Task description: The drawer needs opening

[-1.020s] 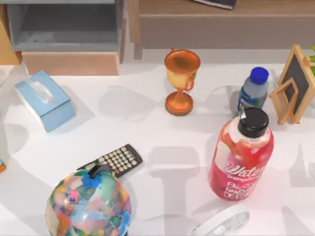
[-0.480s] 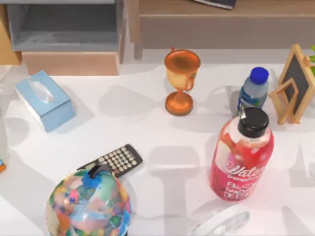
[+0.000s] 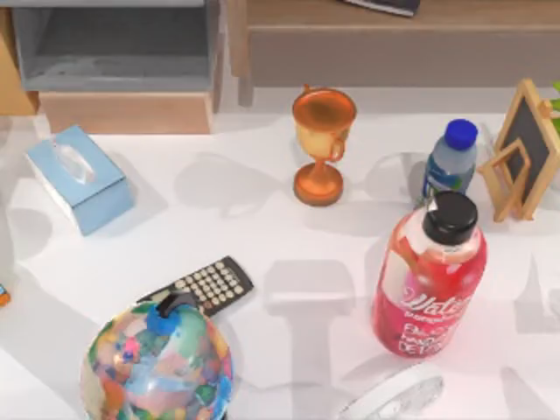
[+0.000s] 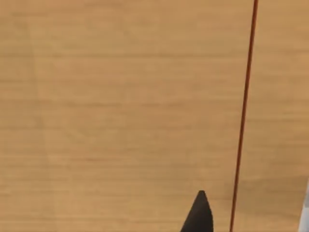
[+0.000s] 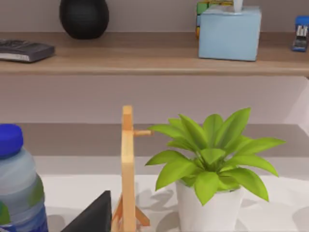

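Left gripper [image 4: 200, 216] of ours faces an orange-tan wooden panel [image 4: 120, 106] at close range, with a thin dark red line [image 4: 244, 116] running down the wood; we cannot tell whether it is spread or pressed together. From above, the drawer [image 3: 12, 77] shows as a narrow orange-tan sliver at the far left edge, just beside the wide grey-lined compartment [image 3: 114, 48]. Our right gripper [image 5: 94, 217] sits idle near the potted plant [image 5: 210, 159] and wooden easel [image 5: 127, 164]; we cannot tell its state either.
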{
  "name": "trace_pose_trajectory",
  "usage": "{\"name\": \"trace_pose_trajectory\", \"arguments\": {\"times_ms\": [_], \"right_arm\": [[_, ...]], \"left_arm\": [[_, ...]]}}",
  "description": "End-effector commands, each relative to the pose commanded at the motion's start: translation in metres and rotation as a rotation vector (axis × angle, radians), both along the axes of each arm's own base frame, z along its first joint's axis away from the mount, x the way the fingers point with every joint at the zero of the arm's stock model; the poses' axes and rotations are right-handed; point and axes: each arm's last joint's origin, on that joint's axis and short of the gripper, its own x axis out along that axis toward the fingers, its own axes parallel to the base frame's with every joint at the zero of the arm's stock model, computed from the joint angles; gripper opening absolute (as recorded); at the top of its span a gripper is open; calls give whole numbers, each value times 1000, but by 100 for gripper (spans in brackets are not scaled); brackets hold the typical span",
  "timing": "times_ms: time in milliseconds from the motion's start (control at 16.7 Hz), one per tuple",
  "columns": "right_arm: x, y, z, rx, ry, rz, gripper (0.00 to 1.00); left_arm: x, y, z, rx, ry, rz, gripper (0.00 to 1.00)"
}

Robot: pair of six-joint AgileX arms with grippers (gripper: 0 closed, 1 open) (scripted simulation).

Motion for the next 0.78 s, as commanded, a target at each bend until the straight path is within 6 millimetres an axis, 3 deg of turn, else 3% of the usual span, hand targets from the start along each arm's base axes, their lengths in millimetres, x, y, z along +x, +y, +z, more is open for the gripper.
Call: {"name": "trace_pose_trajectory", "arguments": {"times_ms": [180,240,780], "right_arm": [[0,0,0,0,0,0,100],[0,0,0,0,0,0,100],[0,0,0,0,0,0,100]], "left_arm": [[0,0,0,0,0,0,2],[0,0,0,0,0,0,0],[-2,2,-5,-12,16,4,0]]}}
